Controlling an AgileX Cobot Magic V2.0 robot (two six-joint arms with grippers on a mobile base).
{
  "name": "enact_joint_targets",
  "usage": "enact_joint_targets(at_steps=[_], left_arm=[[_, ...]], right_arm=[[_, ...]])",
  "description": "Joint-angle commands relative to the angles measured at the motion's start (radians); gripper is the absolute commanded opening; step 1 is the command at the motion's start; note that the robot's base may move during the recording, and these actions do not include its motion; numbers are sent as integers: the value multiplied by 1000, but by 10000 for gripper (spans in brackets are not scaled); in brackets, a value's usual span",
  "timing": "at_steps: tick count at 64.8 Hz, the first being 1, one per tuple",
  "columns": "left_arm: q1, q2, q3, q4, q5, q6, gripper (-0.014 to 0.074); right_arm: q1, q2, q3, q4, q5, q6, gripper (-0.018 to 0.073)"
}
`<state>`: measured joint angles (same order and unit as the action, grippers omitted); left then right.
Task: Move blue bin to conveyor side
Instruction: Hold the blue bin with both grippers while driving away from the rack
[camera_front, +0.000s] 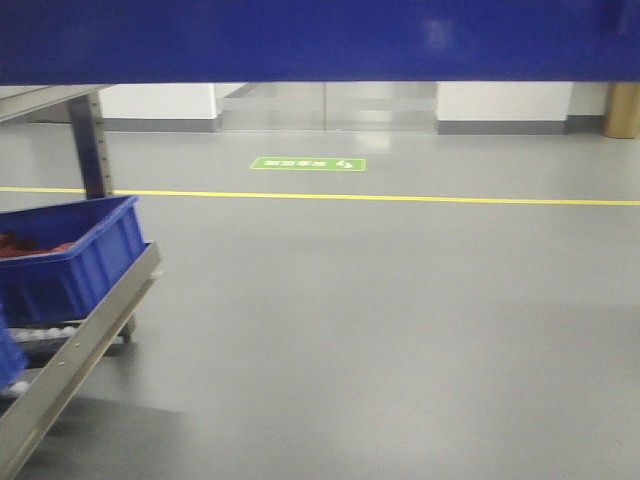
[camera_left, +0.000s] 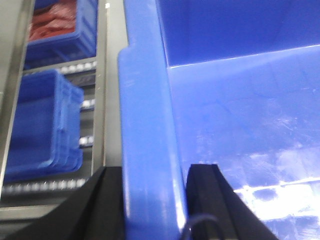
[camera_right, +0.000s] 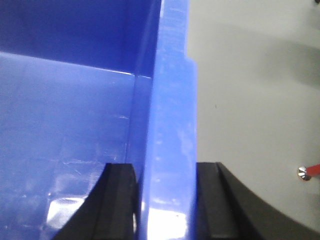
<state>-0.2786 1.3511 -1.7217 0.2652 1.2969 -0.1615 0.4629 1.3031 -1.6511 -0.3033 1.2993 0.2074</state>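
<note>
The left gripper (camera_left: 152, 202), lower centre of its frame, had its jaws clamped across the thick rim of the large glossy blue plastic bin (camera_left: 147, 125), and the right gripper (camera_right: 167, 205) clamped the other side rim likewise.

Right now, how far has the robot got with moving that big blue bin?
Grasping looks done: the left gripper and right gripper each clamp a side wall of the blue bin. In hand: the bin is held up, filling the front view's top above the floor. Left: reaching the conveyor belt, which no view clearly shows, and setting the bin down.
</note>
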Motion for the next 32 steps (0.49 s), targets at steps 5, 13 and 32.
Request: enact_joint_targets(at_steps=[5, 13, 32], left_arm=[[-24, -19, -13, -67, -98, 12, -16], [-24, -19, -13, -67, -98, 12, -16], [-24, -19, -13, -67, -98, 12, -16]], right_arm=[[15, -11, -11, 41, -140, -16, -75], [15, -11, -11, 41, -140, -16, -75], [15, -11, -11, 41, -140, -16, -75]])
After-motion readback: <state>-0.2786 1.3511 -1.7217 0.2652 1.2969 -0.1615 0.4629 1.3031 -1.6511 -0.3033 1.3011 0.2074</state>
